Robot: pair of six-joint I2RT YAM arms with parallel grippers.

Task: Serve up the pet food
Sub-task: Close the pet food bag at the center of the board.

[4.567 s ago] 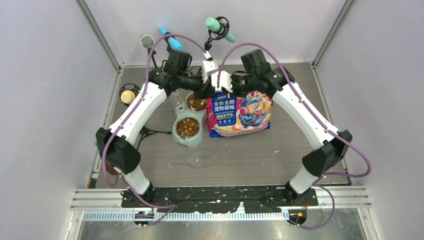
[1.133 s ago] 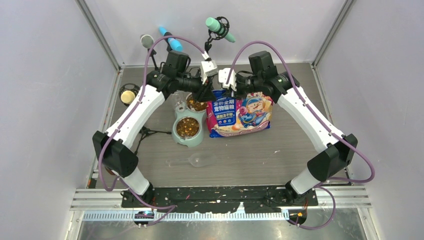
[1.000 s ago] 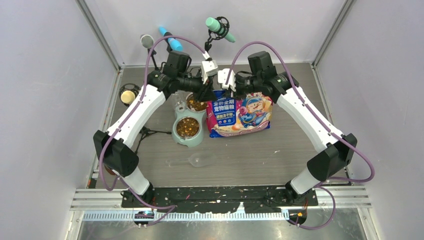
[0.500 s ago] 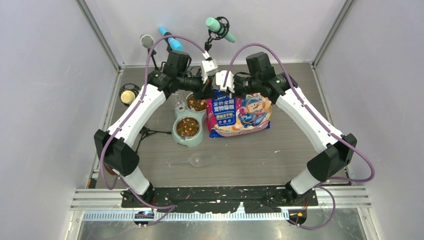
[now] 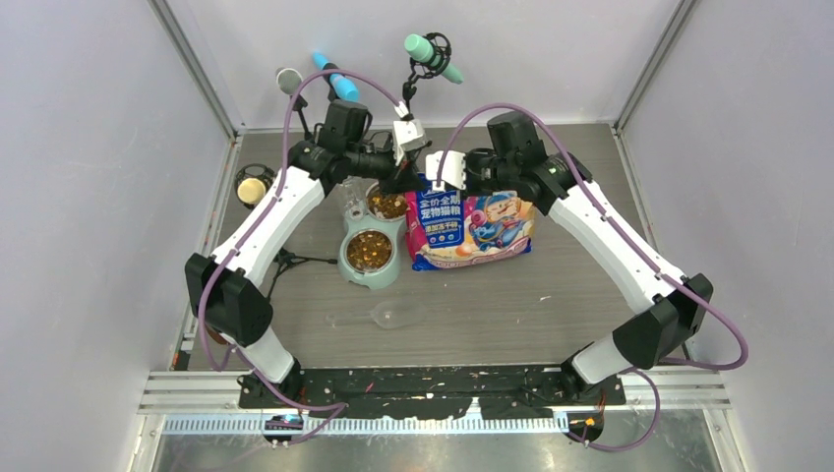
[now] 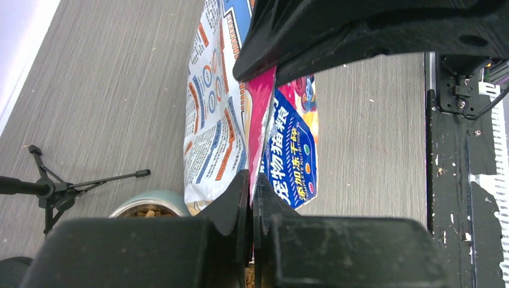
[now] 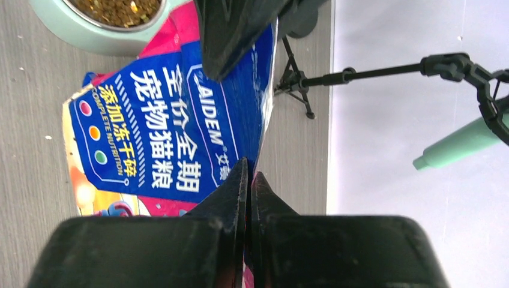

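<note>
The glossy pink, white and blue bag (image 5: 477, 224) stands on the table right of the mint-green feeder (image 5: 346, 262). Brown pet food fills both steel bowls (image 5: 370, 250). My left gripper (image 5: 409, 178) and right gripper (image 5: 439, 179) meet at the bag's far top edge. In the left wrist view the left gripper (image 6: 251, 180) is shut on the bag's thin pink edge (image 6: 259, 129), with pet food (image 6: 146, 212) showing in a bowl beside it. In the right wrist view the right gripper (image 7: 248, 169) is shut on the blue top edge of the bag (image 7: 156, 132).
A clear plastic scoop (image 5: 393, 315) lies in front of the feeder. Microphones on stands (image 5: 431, 51) rise at the back, with a tripod foot (image 7: 298, 84) close behind the bag. A small round object (image 5: 253, 187) sits at the far left. Grey walls enclose the table.
Both grippers have closed on the bag's top edge within the last second. The right arm's elbow has swung slightly right and nearer. The bag and feeder stay put.
</note>
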